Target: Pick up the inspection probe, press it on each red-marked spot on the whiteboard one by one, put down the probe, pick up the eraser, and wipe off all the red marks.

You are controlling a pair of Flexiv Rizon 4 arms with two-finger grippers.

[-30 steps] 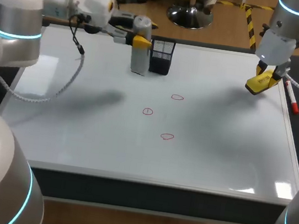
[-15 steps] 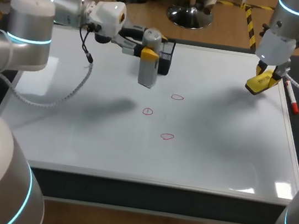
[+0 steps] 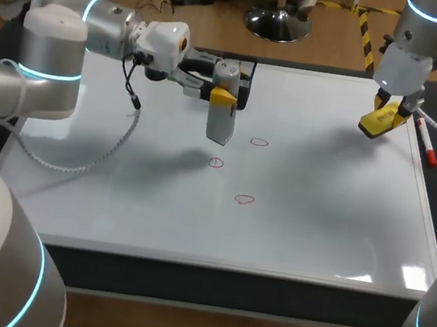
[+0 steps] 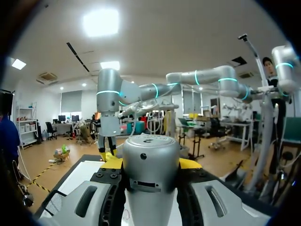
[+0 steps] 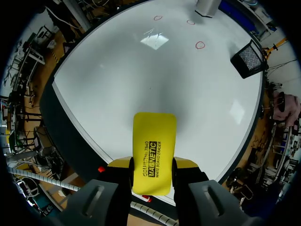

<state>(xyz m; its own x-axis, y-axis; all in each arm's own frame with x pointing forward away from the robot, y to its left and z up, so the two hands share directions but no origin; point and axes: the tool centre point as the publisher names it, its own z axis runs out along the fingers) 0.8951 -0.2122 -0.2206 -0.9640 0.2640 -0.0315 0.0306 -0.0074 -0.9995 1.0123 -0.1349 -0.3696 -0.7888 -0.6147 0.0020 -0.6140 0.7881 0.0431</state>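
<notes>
The grey inspection probe (image 3: 223, 107) hangs upright in my left gripper (image 3: 222, 95), which is shut on it; its lower end is just above the whiteboard (image 3: 117, 190), near the red marks. Three red marks lie mid-board: one (image 3: 259, 142) right of the probe tip, one (image 3: 216, 162) in front of it, one (image 3: 244, 200) nearer me. In the left wrist view the probe (image 4: 150, 174) fills the space between the yellow tips. My right gripper (image 3: 383, 120) hovers over the board's far right, shut on the yellow eraser (image 5: 154, 150). The marks (image 5: 200, 45) lie well to the left of the eraser.
A black mesh holder (image 3: 243, 79) stands just behind the probe at the board's far edge. A red marker (image 3: 426, 145) lies along the right rim, close to the right gripper. The board's raised frame (image 3: 228, 267) runs along the front.
My left arm has carried the probe to the right and toward me, from beside the mesh holder to over the red marks. The right arm and eraser have not moved.
</notes>
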